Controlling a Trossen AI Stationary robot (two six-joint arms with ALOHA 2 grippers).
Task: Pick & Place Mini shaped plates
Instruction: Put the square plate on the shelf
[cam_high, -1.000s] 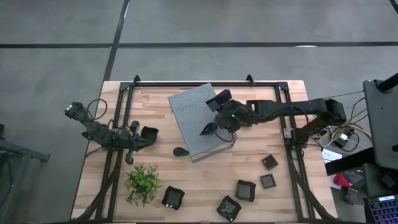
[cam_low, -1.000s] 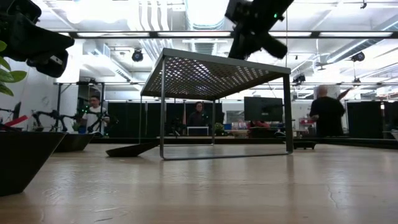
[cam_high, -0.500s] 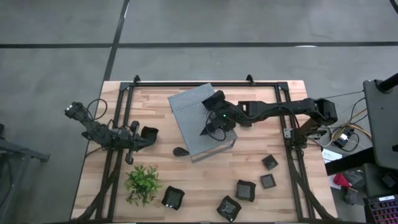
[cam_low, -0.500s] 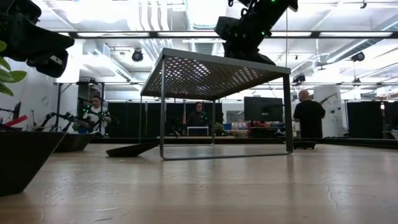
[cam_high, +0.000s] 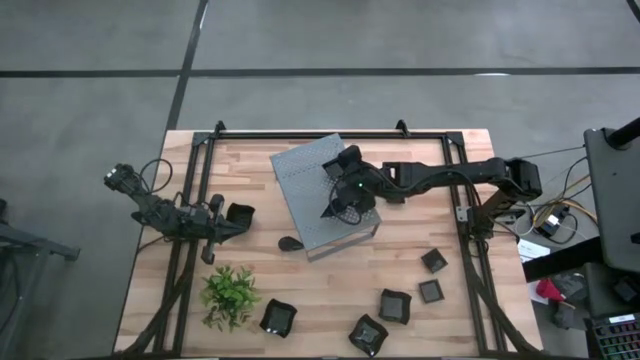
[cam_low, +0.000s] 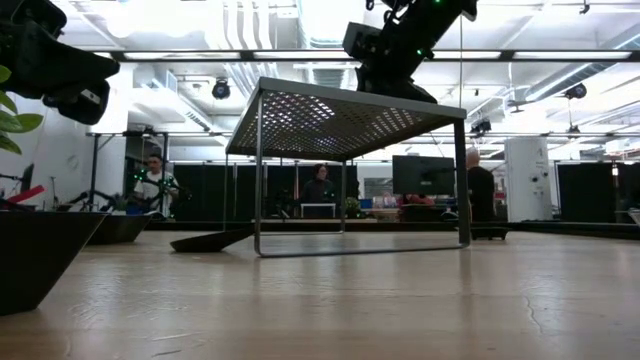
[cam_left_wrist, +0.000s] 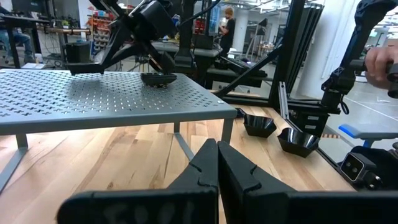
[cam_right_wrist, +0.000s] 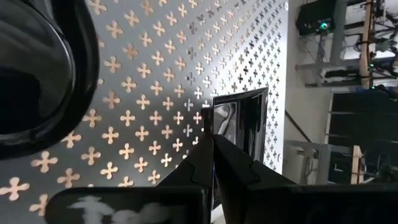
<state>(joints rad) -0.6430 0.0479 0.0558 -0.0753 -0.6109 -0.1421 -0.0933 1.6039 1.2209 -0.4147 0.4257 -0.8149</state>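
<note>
The right end effector gripped a square-sided dish beside a leaf-shaped plate on the grey perforated box, its long axis running towards the tabletop's left edge. The left end effector sat clenched near that edge.

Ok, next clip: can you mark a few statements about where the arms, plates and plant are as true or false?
1. The right end effector is over the grey perforated stand. True.
2. The green plant stands on the stand. False: it is on the table, near the left arm's side.
3. A black dish rests on the stand's top. True.
4. The left end effector is over the stand too. False: it is at the table's left side, fingers shut.
</note>
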